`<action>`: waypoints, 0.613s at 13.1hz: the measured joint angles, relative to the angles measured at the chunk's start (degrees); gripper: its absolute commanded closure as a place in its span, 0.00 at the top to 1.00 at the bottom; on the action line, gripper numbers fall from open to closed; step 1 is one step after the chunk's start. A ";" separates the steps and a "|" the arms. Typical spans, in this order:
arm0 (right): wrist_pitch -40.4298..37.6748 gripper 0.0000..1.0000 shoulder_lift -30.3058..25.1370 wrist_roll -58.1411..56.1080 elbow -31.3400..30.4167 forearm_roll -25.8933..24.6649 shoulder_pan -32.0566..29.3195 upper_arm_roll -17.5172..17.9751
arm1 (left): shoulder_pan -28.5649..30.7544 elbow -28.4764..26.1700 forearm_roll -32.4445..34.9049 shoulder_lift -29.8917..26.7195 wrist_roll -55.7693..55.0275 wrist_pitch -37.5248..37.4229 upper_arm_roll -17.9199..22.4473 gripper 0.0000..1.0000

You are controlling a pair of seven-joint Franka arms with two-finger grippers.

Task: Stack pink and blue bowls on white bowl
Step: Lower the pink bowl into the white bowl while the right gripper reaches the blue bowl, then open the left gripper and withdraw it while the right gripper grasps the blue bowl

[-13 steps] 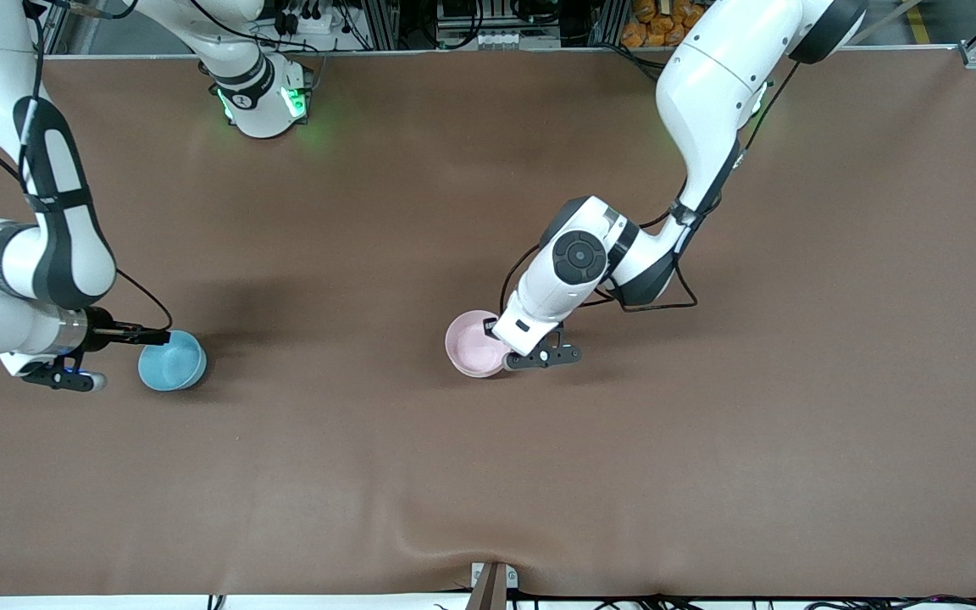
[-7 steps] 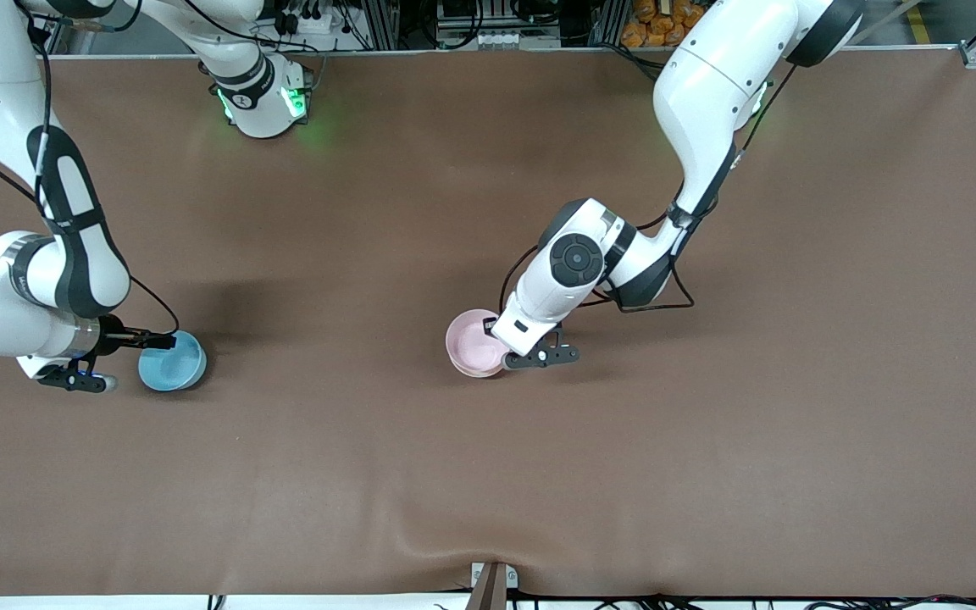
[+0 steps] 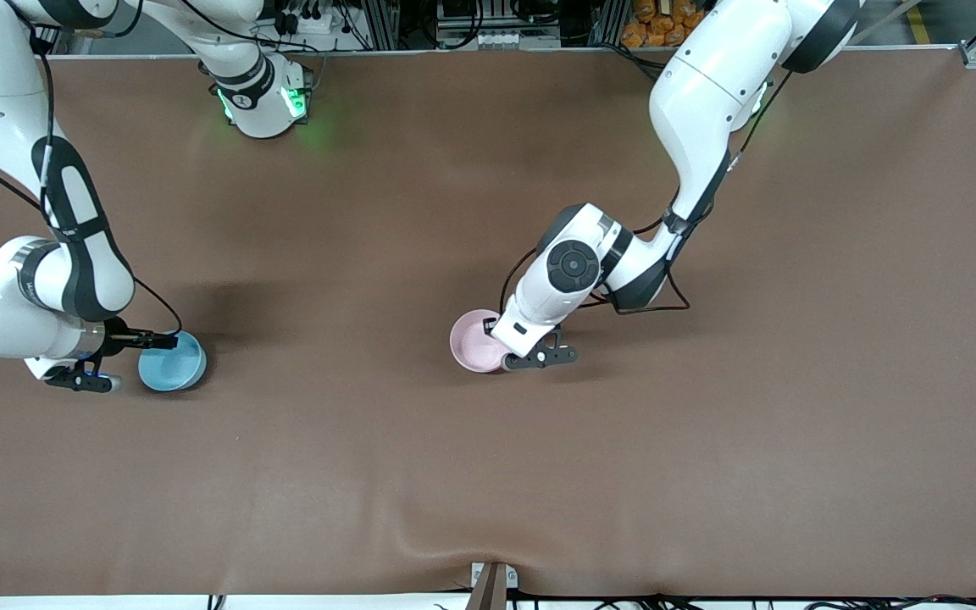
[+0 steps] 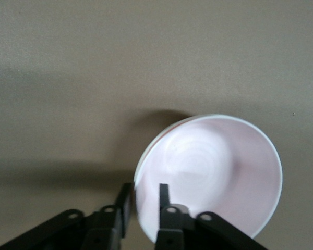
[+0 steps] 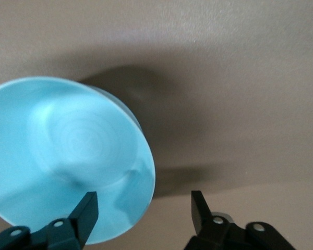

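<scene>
The right gripper [image 3: 152,341] is spread wide around the blue bowl's [image 3: 172,361] rim, near the right arm's end of the surface [image 3: 488,474]. The left gripper [image 3: 507,356] is letting go of the pink bowl's [image 3: 475,341] rim mid-surface, arm bent low. I think lifting comes next. The white bowl just shows under the pink one.

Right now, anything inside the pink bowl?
Nothing loose lies in the pink bowl; only one finger of the left gripper reaches inside, letting go of its rim. The table under the bowl is covered.
</scene>
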 measured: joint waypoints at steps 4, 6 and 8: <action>2.89 0.24 0.30 0.02 0.11 0.05 0.00 0.00 | 0.37 1.29 0.00 -0.59 0.00 0.16 0.04 1.00; 3.35 0.00 0.56 0.08 0.12 0.42 0.00 0.01 | 0.79 1.85 0.00 -2.10 0.00 -1.49 0.12 1.00; 3.45 0.00 0.62 0.09 0.14 2.27 0.00 0.00 | 2.11 2.12 0.09 -5.16 0.00 -5.26 0.27 1.00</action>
